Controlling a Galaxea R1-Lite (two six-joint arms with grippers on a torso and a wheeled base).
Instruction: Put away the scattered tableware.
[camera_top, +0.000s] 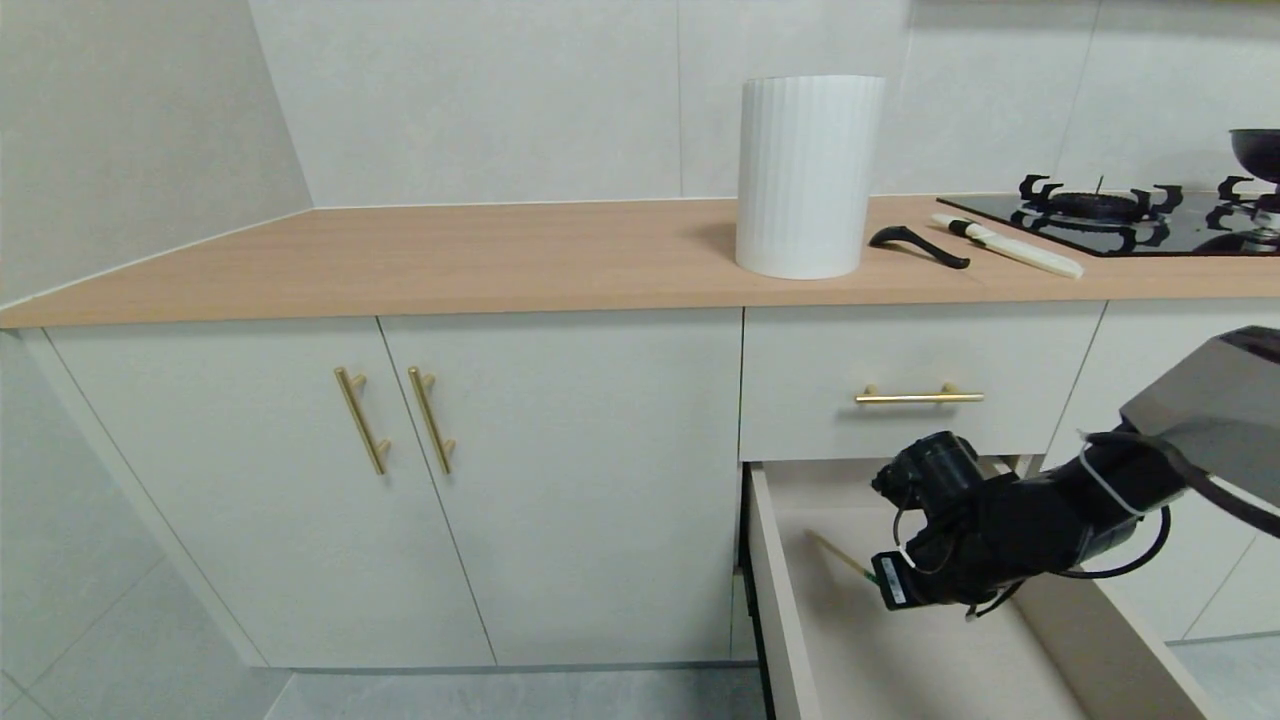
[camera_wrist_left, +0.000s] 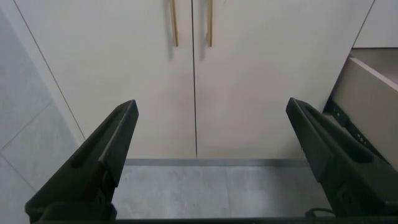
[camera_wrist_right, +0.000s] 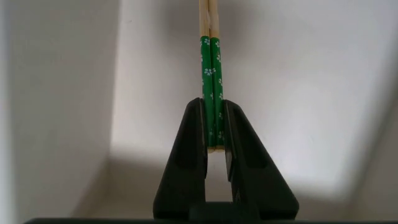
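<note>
This is a home kitchen. A wood-look counter (camera_top: 450, 250) runs along a wall of pale tiles (camera_top: 500, 100), with cream cabinet doors (camera_top: 560, 480) and a drawer front below it, all fitted with brass bar handles (camera_top: 360, 420). A black gas hob (camera_top: 1120, 215) with pan supports is set into the counter, a dark pan (camera_top: 1258, 150) on it. A knife (camera_top: 1010, 245) lies beside the hob, and chopsticks (camera_top: 840, 558) show at an open drawer (camera_top: 790, 600).

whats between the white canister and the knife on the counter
A black utensil lies between the canister and the knife, on the counter, in the head view.
</note>
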